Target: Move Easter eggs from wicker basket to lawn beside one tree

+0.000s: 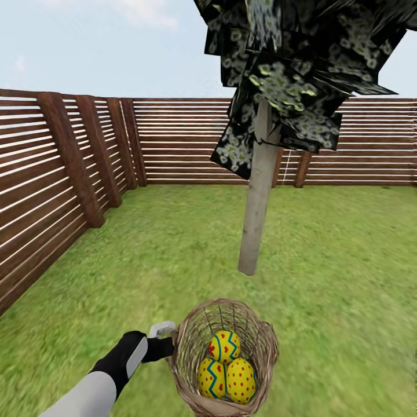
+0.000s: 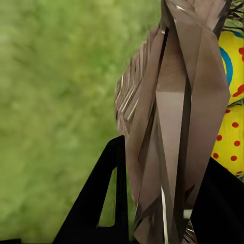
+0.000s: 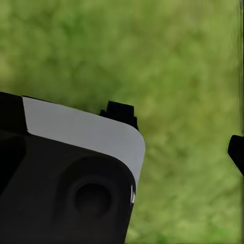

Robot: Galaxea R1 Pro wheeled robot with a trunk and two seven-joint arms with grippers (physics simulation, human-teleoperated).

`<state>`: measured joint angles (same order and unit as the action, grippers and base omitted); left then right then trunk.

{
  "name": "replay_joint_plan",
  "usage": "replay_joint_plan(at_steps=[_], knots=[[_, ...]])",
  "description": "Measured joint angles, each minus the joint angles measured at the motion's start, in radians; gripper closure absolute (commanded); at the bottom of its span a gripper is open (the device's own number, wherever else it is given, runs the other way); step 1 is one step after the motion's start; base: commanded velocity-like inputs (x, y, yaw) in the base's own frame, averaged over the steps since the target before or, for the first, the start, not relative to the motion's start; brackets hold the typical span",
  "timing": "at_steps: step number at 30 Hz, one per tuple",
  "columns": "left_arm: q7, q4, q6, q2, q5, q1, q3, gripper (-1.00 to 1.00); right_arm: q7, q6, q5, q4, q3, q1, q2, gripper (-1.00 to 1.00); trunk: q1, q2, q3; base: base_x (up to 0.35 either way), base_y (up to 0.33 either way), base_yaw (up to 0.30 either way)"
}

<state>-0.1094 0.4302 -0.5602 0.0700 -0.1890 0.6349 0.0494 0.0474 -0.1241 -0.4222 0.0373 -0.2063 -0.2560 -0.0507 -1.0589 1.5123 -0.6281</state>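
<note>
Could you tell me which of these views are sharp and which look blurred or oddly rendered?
Head view: sharp; Easter eggs and wicker basket crisp. Left wrist view: basket wall very close, rendered as flat facets, lawn blurred. Right wrist view: grass a soft green smear.

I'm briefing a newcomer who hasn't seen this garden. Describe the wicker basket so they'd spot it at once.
Start at the tree with the pale bare trunk standing on the lawn inside the brown slatted fence. Nearer the camera than its foot is the wicker basket, gripped at its rim by the left gripper. It is the only woven tan container, and it holds three yellow Easter eggs.
</note>
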Motion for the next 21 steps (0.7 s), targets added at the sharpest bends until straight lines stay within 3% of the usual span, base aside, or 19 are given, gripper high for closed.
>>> replay_joint_plan(at_steps=[4,9,10,11,13,14,16,18,21], knots=[[0.000,0.000,0.000,0.000,0.002,0.000,0.000,1.00,0.000,0.000,0.005,-0.001,0.000,0.000,-0.002,-1.00,0.000,0.000,0.000,0.319,0.000,-0.278],[0.000,0.000,0.000,0.000,0.001,0.000,0.000,1.00,0.006,0.001,-0.004,0.003,0.003,0.000,0.002,-1.00,0.000,0.000,0.000,0.319,0.000,-0.037],[0.001,-0.001,0.000,0.001,0.003,0.000,-0.001,1.00,-0.018,-0.057,0.000,-0.003,0.000,0.000,-0.001,-1.00,0.000,0.000,0.000,0.319,0.000,0.000],[0.001,-0.001,0.000,0.002,0.002,0.000,-0.001,1.00,-0.031,-0.055,0.010,-0.024,-0.007,-0.021,-0.018,-1.00,0.000,0.000,0.000,0.319,0.000,0.000],[0.001,-0.001,0.000,0.003,-0.004,0.000,0.000,1.00,0.009,0.259,0.014,-0.252,-0.013,-0.099,-0.050,-1.00,0.000,0.000,0.000,0.319,0.000,0.000],[0.001,-0.001,0.000,0.003,-0.002,0.000,0.000,1.00,0.060,0.315,0.017,-0.353,-0.014,-0.103,-0.054,-1.00,0.000,0.000,0.000,0.319,0.000,0.000],[0.002,-0.001,0.000,0.003,0.002,0.000,-0.001,1.00,0.114,0.350,0.016,-0.460,-0.039,-0.105,-0.058,-1.00,0.000,0.000,0.000,0.319,0.000,0.000],[0.002,-0.001,0.000,0.003,0.000,0.000,0.000,1.00,0.119,0.354,0.014,-0.492,-0.092,-0.106,-0.062,-1.00,0.000,0.000,0.000,0.319,0.000,0.000],[0.002,-0.001,0.000,0.003,0.002,0.000,0.000,1.00,0.115,0.354,0.015,-0.484,-0.110,-0.106,-0.066,-1.00,0.000,0.000,0.000,0.319,0.000,0.000]])
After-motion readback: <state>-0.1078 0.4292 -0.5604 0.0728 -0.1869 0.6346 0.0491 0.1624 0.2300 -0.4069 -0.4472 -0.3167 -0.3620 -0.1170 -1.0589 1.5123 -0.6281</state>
